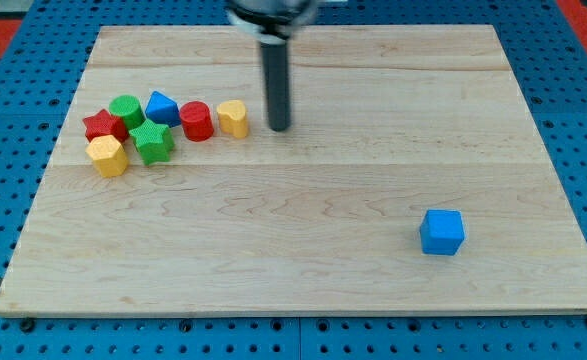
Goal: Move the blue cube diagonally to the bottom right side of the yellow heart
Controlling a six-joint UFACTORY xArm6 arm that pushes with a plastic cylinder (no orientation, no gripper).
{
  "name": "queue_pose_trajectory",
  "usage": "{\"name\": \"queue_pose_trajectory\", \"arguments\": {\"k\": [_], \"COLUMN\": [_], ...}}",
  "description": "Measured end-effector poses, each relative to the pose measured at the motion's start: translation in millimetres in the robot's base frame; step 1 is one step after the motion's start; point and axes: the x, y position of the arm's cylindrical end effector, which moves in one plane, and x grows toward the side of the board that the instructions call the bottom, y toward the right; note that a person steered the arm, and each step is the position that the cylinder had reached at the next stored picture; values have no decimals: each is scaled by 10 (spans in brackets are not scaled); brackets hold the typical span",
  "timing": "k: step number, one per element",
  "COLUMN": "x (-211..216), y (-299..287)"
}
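Note:
The blue cube (442,232) sits alone at the view's lower right of the wooden board. The yellow heart (233,118) stands at the upper left, at the right end of a cluster of blocks. My tip (279,128) rests on the board just to the right of the yellow heart, a small gap apart from it, and far up and left of the blue cube.
Left of the yellow heart are a red cylinder (196,121), a blue triangular block (161,108), a green cylinder (126,109), a green star (152,142), a red star (103,126) and a yellow hexagonal block (107,156). The board's edge (303,310) meets a blue pegboard.

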Motion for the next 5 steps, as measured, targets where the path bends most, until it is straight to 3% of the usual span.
{"name": "queue_pose_trajectory", "arguments": {"k": [2,3,4,5], "x": [1077,1697,1605,925], "y": [2129,2141,1074,153]}}
